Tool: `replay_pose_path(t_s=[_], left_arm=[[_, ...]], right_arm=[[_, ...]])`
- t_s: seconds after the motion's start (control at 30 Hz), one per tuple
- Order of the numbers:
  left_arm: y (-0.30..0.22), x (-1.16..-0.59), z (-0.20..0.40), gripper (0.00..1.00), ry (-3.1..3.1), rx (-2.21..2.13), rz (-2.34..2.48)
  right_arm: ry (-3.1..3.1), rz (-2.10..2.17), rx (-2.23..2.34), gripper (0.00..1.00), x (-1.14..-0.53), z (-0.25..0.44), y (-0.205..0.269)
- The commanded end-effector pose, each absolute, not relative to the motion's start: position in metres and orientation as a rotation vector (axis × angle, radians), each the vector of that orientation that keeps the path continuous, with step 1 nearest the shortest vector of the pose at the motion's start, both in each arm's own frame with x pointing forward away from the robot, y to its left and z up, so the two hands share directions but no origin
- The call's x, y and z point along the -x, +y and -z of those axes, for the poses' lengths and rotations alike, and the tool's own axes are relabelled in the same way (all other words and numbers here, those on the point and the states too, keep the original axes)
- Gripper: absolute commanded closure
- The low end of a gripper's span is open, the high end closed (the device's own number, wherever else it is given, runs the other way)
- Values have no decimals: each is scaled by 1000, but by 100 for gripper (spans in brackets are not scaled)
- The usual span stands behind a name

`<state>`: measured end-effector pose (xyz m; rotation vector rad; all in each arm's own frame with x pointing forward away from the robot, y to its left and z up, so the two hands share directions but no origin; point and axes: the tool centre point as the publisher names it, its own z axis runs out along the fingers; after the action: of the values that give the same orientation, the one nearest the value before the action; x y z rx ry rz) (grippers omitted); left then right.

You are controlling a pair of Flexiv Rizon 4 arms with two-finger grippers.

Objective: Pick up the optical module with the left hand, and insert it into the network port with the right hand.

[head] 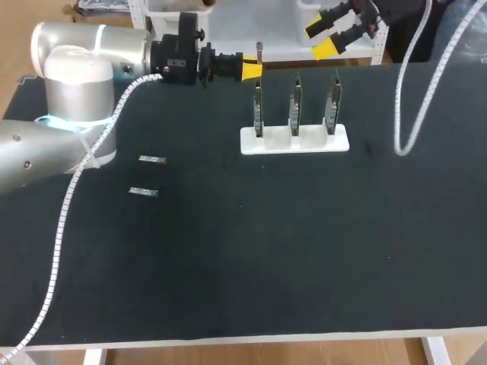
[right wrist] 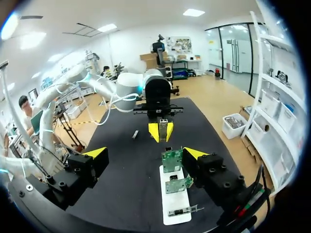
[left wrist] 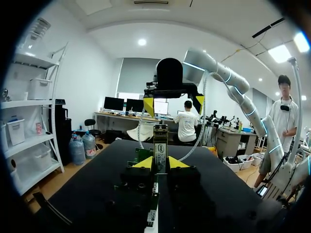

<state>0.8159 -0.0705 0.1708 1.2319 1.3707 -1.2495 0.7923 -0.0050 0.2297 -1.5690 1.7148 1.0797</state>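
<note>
The left hand (head: 252, 71) hangs above the far side of the black tabletop (head: 266, 251), its two yellow-tipped fingers pinching the optical module (left wrist: 160, 145) from both sides. In the left wrist view the module stands upright between the tips, its long narrow body sticking out past them. The right hand (head: 322, 39) hangs over the far edge of the tabletop, facing the left hand, its fingers spread wide with nothing between them. In the right wrist view its two tips stand to either side of a white stand (head: 313, 143). The stand carries three upright circuit boards (head: 295, 106) in a row, each with a network port, and it lies between the two hands. The left hand with the module is just beyond the end board nearest to it and is not touching that board. Two more small modules lie flat on the tabletop near the left arm's base, one (head: 152, 160) a little farther out than the other (head: 143, 192), both well apart from the stand.
</note>
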Motion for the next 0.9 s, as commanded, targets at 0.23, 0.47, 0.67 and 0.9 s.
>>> replay_pose_path(t_s=[0.23,0.47,0.67,0.9], left_arm=[[-71,-816,-170,100,1369,-1232,1249],[-71,-816,-170,100,1369,-1232,1249],[-71,-816,-170,100,1369,-1232,1249],[-71,-816,-170,100,1369,-1232,1249]], right_arm=[[1664,-1199,1714,0,-811,-230,-1],[1644,-1195,1735,0,-815,-227,10],[1627,-1203,1734,0,-814,-226,23],[1612,-1206,1719,0,-807,-227,35]])
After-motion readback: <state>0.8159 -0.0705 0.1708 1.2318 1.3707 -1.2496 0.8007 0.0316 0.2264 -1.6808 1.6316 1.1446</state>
